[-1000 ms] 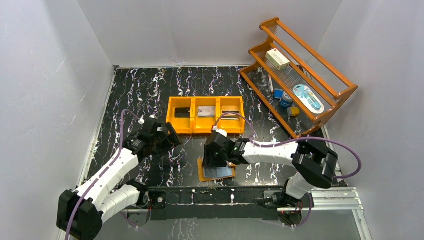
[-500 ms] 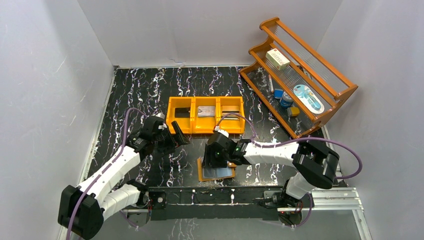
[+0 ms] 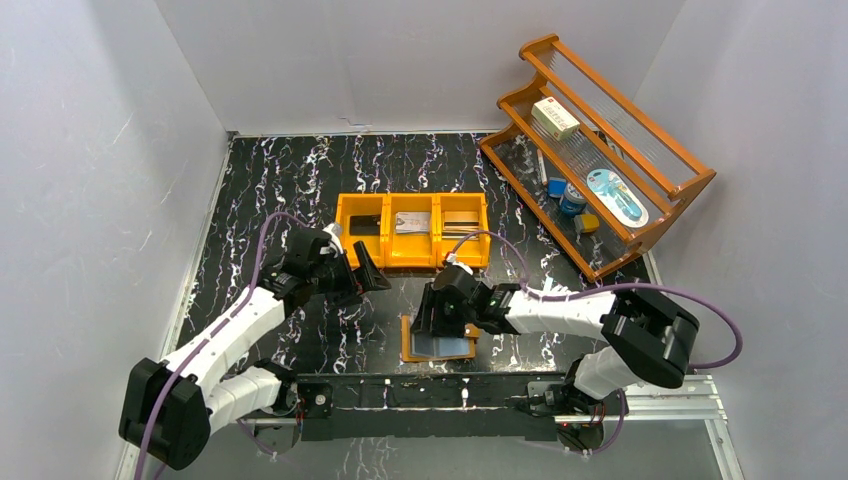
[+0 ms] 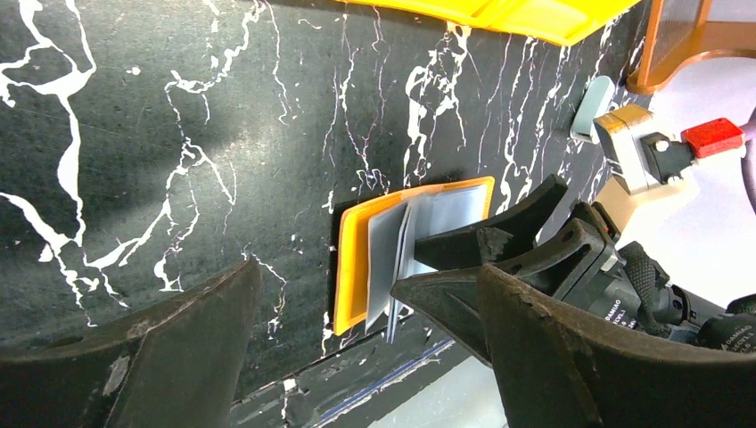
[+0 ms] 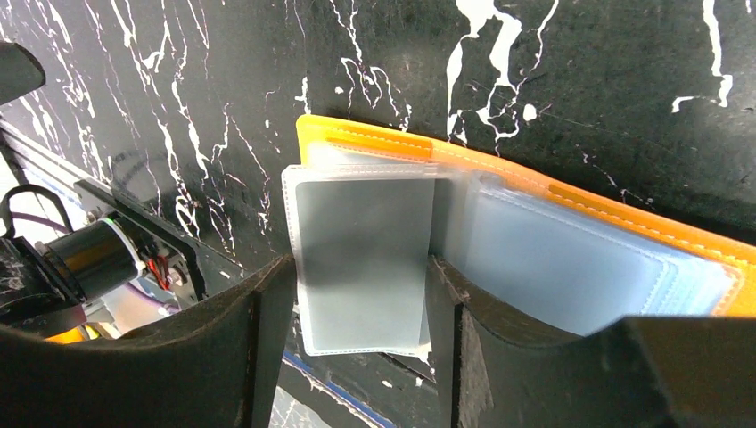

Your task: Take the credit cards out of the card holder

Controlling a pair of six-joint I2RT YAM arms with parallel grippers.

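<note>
The tan-orange card holder (image 3: pixel 410 350) lies open near the table's front edge, its clear sleeves (image 5: pixel 553 259) fanned out. My right gripper (image 3: pixel 438 312) hovers over it, open. Its jaws (image 5: pixel 361 276) straddle one greyish sleeve leaf (image 5: pixel 357 214); whether a card sits in that leaf I cannot tell. My left gripper (image 3: pixel 362 272) is wide open and empty, a little left of the holder (image 4: pixel 357 267), which shows between its jaws (image 4: pixel 365 357). A black card (image 3: pixel 366 224), a grey card (image 3: pixel 412 222) and a striped card (image 3: pixel 460 222) lie in the orange bin (image 3: pixel 412 258).
The three-compartment bin stands just behind the holder. A wooden rack (image 3: pixel 680 185) at the right holds a white box (image 3: pixel 555 118) and small items. The metal rail (image 3: pixel 430 392) with the arm bases runs along the front edge, close below the holder.
My left arm has swung right, toward the holder, with its jaws still wide. The right gripper has shifted slightly right and its jaws have spread a little.
</note>
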